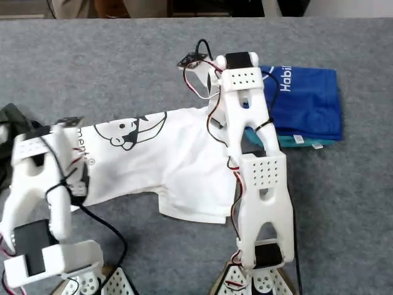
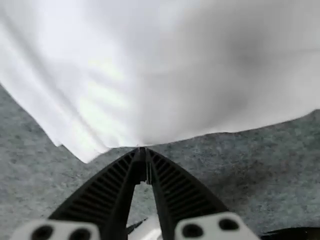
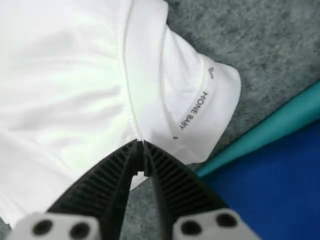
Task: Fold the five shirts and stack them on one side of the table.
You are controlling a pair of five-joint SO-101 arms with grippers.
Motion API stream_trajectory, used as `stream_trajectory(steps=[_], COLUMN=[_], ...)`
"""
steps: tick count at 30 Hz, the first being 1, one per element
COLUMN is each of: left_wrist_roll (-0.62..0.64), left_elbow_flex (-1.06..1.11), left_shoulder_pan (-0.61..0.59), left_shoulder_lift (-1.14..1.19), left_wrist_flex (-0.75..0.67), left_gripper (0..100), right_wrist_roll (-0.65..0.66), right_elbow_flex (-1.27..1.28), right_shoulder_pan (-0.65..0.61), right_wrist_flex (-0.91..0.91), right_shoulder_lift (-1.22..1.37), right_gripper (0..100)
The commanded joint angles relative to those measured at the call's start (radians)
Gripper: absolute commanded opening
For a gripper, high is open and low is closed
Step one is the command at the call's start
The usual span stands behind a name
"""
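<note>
A white shirt (image 1: 178, 166) with a black print lies spread across the middle of the grey table. My left gripper (image 1: 81, 181) is at its left hem. In the left wrist view the left gripper (image 2: 143, 154) has its jaws closed, pinching the edge of the white shirt (image 2: 160, 70). My right gripper (image 1: 213, 120) is at the shirt's far right corner, by a sleeve. The right wrist view shows the right gripper (image 3: 140, 147) shut on the seam of the white shirt (image 3: 65, 90). A folded blue shirt (image 1: 307, 101) lies on a teal shirt (image 1: 296, 141) at the back right.
A dark crumpled shirt (image 1: 9, 120) sits at the table's left edge. The blue shirt (image 3: 272, 197) and teal shirt (image 3: 272, 132) lie close beside the right gripper. Bare grey table (image 1: 110, 67) stretches behind the white shirt.
</note>
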Motion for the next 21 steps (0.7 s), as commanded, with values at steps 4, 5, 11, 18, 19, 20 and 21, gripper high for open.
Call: stream_trajectory(steps=[4,5,11,18,19,20,21], left_wrist_roll=[-0.132,-0.143,-0.195,-0.273,-0.284,-0.293,-0.296], left_elbow_flex=[-0.043,-0.063,-0.219,-0.397,-0.417,-0.439,-0.460], left_shoulder_pan=[-0.160,-0.163,-0.183,-0.279,-0.281,-0.281,-0.281], left_shoulder_lift=[0.038,0.061,0.231,0.403,0.420,0.440,0.456], left_wrist_flex=[-0.112,-0.112,-0.038,-0.014,-0.002,0.014,0.032], left_gripper=[2,2,2,2,2,2,2], right_wrist_roll=[-0.023,-0.025,-0.043,-0.041,-0.041,-0.043,-0.043], right_elbow_flex=[-0.001,0.005,0.074,0.077,0.079,0.079,0.079], right_shoulder_pan=[-0.039,-0.048,-0.076,-0.059,-0.048,-0.030,-0.005], right_wrist_flex=[0.014,0.012,0.005,-0.018,-0.046,-0.078,-0.109], right_shoulder_lift=[-0.068,-0.065,-0.059,-0.088,-0.079,-0.059,-0.033], right_gripper=[0.2,0.2,0.2,0.2,0.2,0.2,0.2])
